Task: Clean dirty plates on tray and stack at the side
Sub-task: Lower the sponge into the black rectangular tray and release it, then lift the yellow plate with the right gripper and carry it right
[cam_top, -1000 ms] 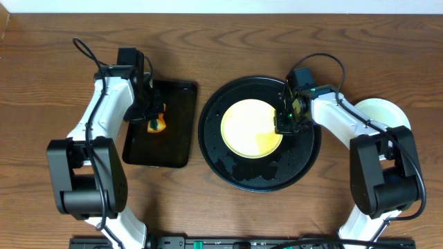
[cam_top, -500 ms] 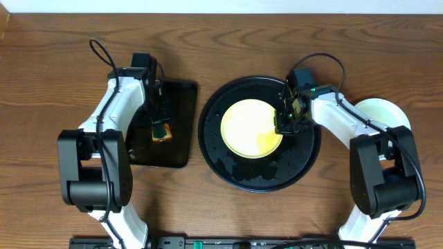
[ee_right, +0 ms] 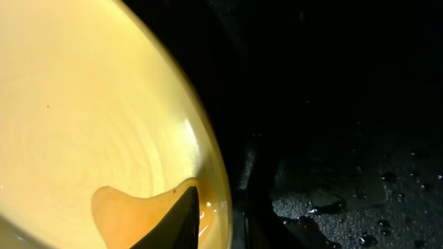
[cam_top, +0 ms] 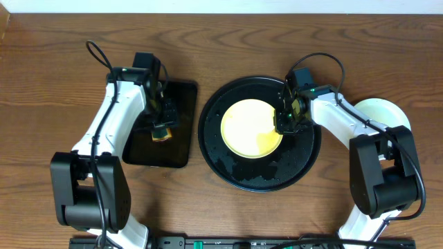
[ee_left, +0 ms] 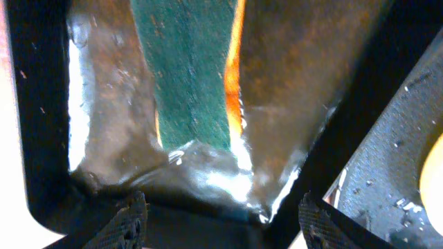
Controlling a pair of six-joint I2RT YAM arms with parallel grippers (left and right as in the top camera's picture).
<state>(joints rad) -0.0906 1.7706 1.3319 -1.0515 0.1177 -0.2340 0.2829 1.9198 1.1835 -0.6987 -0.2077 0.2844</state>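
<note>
Overhead: right fingers (ee_right: 183, 214) closing on yellow plate (cam_top: 242, 128) rim, left fingers (ee_left: 128, 221) wide apart above sponge (ee_left: 190, 76).

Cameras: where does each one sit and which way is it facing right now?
Overhead: above the table, facing straight down; both arms, round black tray, yellow plate.
Left wrist: on the left gripper, facing down at the sponge in the rectangular tray; open fingertips show.
Right wrist: on the right gripper, close on the plate rim its fingers are about to pinch.
Shared: overhead and right wrist both show the yellow plate.
</note>
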